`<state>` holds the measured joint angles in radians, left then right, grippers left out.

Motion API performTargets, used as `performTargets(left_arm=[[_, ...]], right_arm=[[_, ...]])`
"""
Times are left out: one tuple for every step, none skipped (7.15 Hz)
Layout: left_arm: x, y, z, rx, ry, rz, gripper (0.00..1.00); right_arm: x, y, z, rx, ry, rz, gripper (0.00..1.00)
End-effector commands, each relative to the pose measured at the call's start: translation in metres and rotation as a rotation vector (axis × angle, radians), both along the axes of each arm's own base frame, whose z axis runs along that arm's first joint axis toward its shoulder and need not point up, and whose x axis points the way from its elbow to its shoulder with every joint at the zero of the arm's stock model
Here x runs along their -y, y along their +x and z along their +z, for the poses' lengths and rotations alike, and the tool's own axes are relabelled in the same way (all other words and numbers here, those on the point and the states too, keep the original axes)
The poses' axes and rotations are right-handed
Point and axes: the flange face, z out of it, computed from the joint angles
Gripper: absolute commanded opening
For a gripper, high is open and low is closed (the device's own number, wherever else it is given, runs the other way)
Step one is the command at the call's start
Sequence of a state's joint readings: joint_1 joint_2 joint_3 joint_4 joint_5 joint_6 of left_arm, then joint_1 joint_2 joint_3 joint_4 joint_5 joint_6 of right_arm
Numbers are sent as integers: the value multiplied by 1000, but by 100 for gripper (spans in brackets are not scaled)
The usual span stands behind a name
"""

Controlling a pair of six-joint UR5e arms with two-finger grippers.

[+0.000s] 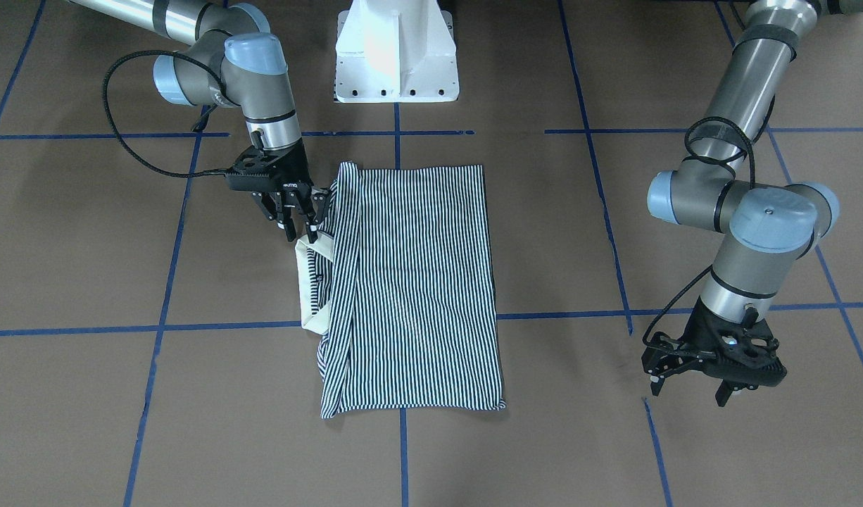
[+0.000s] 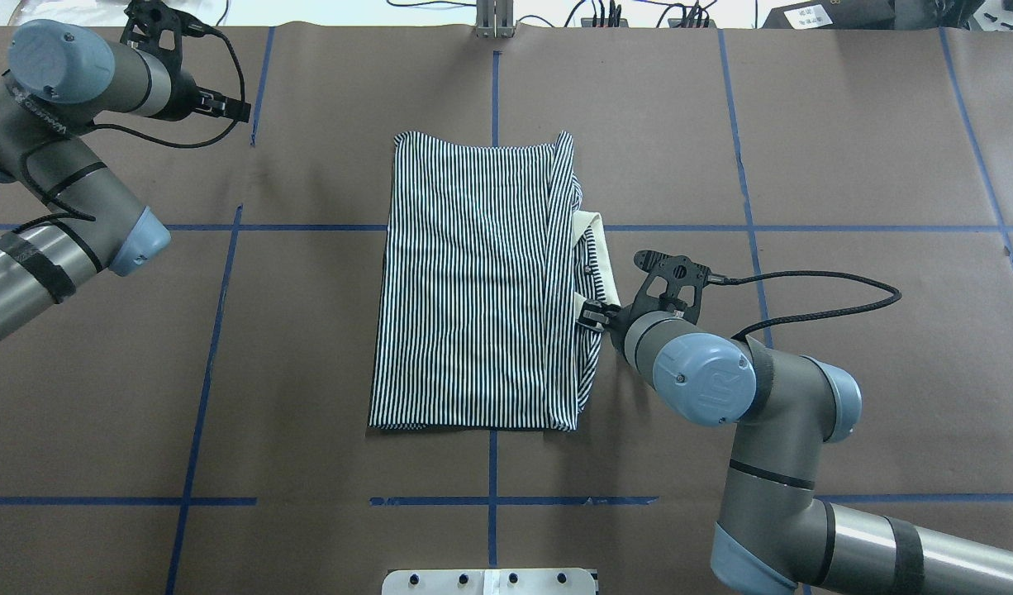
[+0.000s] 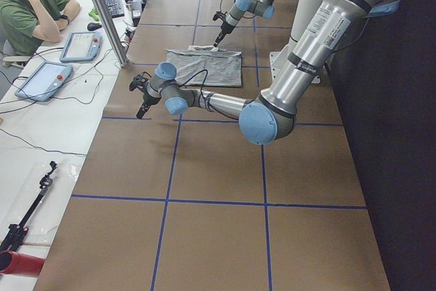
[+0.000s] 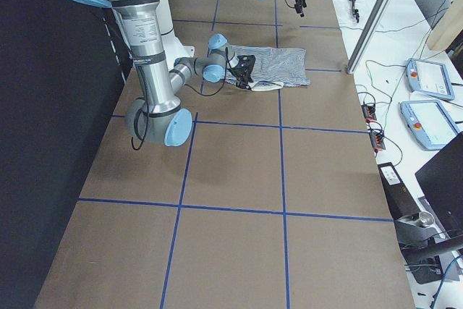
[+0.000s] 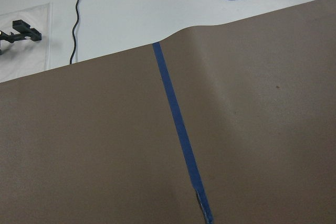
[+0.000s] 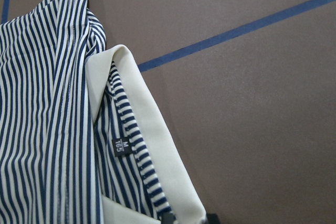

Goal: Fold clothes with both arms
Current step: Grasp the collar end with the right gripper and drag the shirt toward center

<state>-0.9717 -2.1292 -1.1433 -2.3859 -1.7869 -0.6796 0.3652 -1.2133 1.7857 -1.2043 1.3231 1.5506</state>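
likely r gripper (image 1: 300, 230) opening at shirt collar (image 1: 310, 285)

Right arm (image 2: 771, 446) noted bent sharply at the elbow, forearm carried inward, wrist turned down. Right gripper (image 1: 301, 231) pointed downward and slightly tilted. Its fingers are drawn close together, and the collar edge of the polo shirt (image 1: 410, 282) lies loose beneath them. Both black tips are just caught at the bottom edge of the right wrist view.

Left arm (image 1: 745, 91) set well apart from the right, upper link slanted outward, elbow folded, last wrist link held near vertical. Left gripper (image 1: 688, 392) pointed down, fingers spread wide.
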Motion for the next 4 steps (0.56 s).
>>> performTargets(left_arm=[[0,1,0,1,-1,1,100],[0,1,0,1,-1,1,100],[-1,1,0,0,0,2,100],[-2,4,0,0,0,5,100]], right_arm=[[-34,13,-42,-116,3,-91,100],[-60,-6,-56,-149,11,-145,100],[-82,-24,-72,-204,78,-203,100],[-104,-40,-78,-258,154,-261,100]])
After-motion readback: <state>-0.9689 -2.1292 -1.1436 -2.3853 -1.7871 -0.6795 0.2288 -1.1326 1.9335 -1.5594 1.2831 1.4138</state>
